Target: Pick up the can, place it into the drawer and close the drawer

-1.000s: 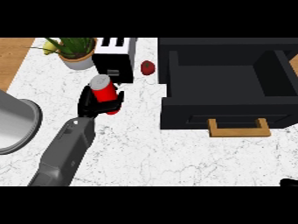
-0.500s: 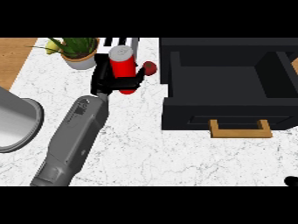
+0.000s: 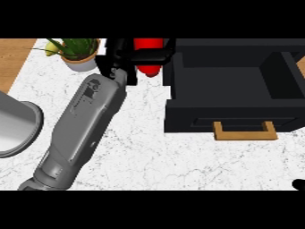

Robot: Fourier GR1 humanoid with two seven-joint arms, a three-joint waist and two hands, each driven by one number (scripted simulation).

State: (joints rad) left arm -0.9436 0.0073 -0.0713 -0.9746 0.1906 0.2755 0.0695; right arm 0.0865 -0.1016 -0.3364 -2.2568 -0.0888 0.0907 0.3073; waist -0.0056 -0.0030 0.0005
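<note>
Left hand (image 3: 119, 61), fingers clamped round can (image 3: 148, 45), is holding it at the surface's (image 3: 154, 154) far edge; advisable: clearing the drawer's (image 3: 201, 120) left wall before lowering.

The red can (image 3: 148, 68) is held in the left hand (image 3: 120, 60), black fingers curled across its middle (its top is cut off), just beside the left wall of the open black drawer (image 3: 201, 120) with its tan handle (image 3: 245, 132).
</note>
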